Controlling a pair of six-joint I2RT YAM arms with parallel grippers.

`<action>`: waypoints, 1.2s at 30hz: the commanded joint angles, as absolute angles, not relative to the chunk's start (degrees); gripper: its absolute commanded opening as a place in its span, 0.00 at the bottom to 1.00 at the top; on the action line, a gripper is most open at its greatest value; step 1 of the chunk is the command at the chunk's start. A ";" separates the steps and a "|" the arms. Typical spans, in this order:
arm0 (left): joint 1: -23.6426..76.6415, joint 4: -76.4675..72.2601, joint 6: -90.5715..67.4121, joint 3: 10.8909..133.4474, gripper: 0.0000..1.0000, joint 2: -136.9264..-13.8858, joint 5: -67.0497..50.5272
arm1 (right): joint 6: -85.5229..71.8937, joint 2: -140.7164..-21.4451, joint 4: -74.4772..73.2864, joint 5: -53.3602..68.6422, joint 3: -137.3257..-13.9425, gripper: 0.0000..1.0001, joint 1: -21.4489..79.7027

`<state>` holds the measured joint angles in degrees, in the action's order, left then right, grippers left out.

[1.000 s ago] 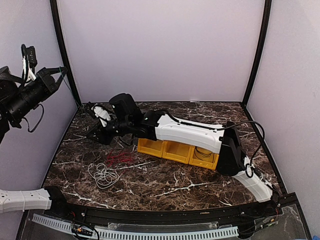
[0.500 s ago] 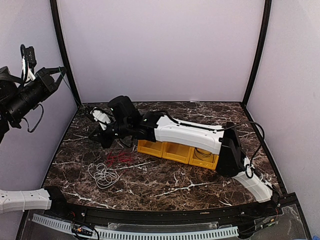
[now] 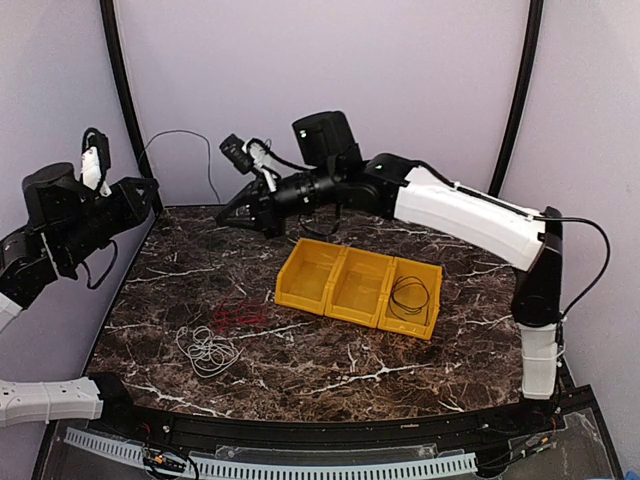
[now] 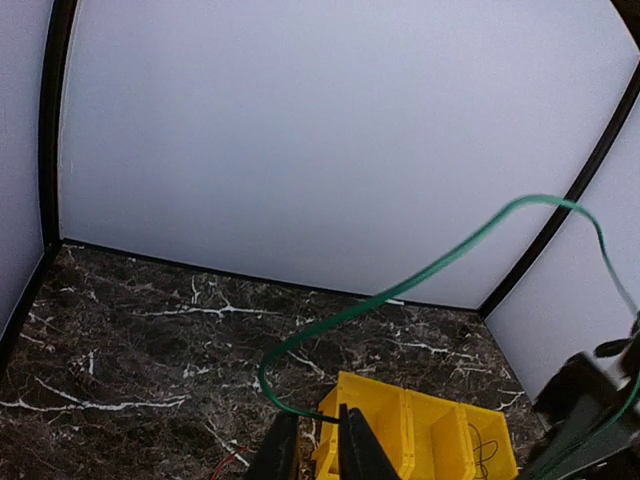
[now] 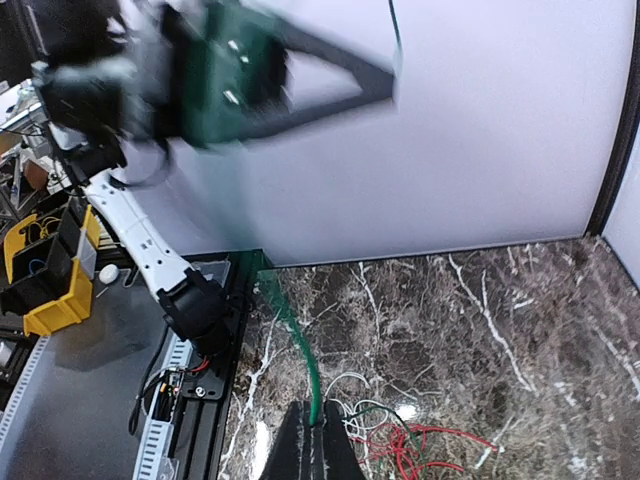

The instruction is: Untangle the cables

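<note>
A thin green cable (image 3: 185, 133) arcs in the air between both grippers. My right gripper (image 3: 221, 217) is raised over the back left of the table and is shut on that green cable (image 5: 300, 350). My left gripper (image 3: 152, 187) hangs at the left wall; its jaws stand slightly apart, with the green cable's tip (image 4: 300, 410) lying across the narrow gap. The red cable (image 3: 238, 315) and the white cable (image 3: 207, 350) lie on the table at front left, shown loosely mixed in the right wrist view. A black cable (image 3: 412, 295) lies coiled in the yellow bin.
A yellow three-compartment bin (image 3: 300, 262) stands mid-table, its left and middle compartments empty. Walls enclose the table at the back and both sides. The right arm (image 3: 450, 215) spans the back of the workspace above the bin.
The right arm has lifted from low over the table's left back and now holds the green cable high. The left arm swung lower, toward the table, and its jaws parted slightly.
</note>
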<state>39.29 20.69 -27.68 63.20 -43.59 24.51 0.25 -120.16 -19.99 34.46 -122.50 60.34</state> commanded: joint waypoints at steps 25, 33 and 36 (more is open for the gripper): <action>39.46 4.79 -24.00 42.11 0.45 -53.55 17.72 | 20.67 -79.19 -35.03 33.09 -85.60 0.00 37.03; 39.46 1.74 -22.35 42.13 0.45 -58.03 17.85 | 22.16 -74.23 -36.91 31.73 -83.00 0.00 29.30; 39.46 1.11 -22.33 42.96 0.45 -60.33 17.11 | 22.58 -73.11 -37.72 31.78 -83.08 0.00 27.29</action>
